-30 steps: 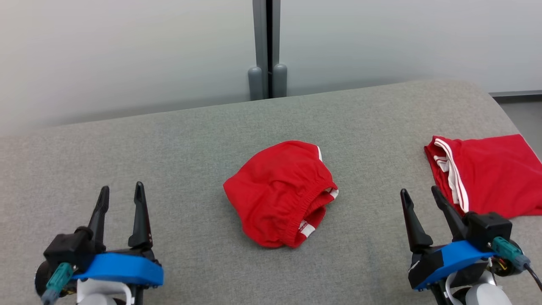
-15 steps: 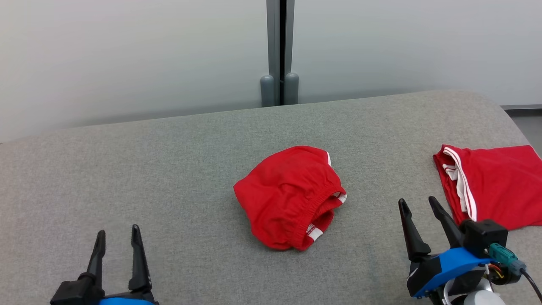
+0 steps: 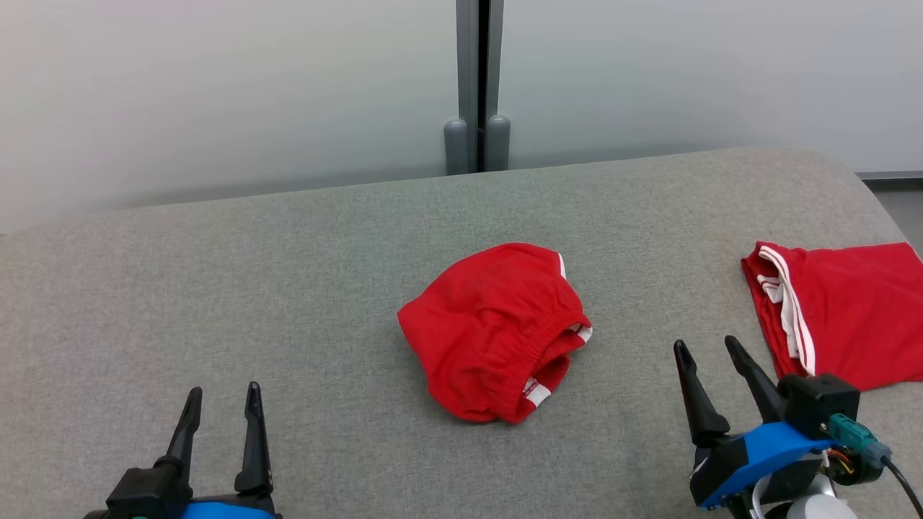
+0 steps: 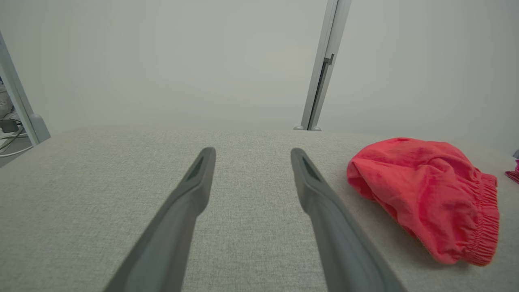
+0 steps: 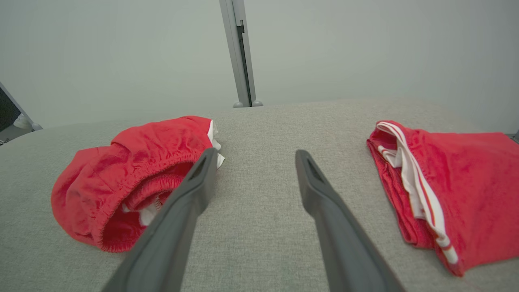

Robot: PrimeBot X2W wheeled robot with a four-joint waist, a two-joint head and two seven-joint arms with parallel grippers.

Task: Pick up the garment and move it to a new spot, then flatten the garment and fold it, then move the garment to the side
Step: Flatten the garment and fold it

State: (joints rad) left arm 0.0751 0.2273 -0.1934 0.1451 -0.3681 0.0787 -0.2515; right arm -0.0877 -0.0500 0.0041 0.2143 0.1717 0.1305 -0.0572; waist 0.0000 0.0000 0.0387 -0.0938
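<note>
Plainly, nothing is being gripped at this moment: the fingers of the left gripper (image 3: 223, 391) are being held apart over bare cloth, and those of the right gripper (image 3: 705, 343) are being held apart likewise, with nothing between either pair. The crumpled garment (image 3: 494, 331) is being shown near the middle of the grey cloth-covered surface (image 3: 252, 274), bunched into a rounded heap and lying free of both grippers. From the left gripper it is being seen ahead and to the right; from the right gripper, ahead and to the left, and the right gripper is being judged the nearer of the two. The heap's long axis is being read as running roughly from far to near, with the elastic waistband opening turned toward the right gripper, so a reach from that side is being judged the more promising. Two red garments are being counted: the crumpled one, taken to be the task's, and a folded garment (image 3: 840, 313) lying flat, well apart, at the surface's right edge. Two grippers are being counted, each with two fingers.
</note>
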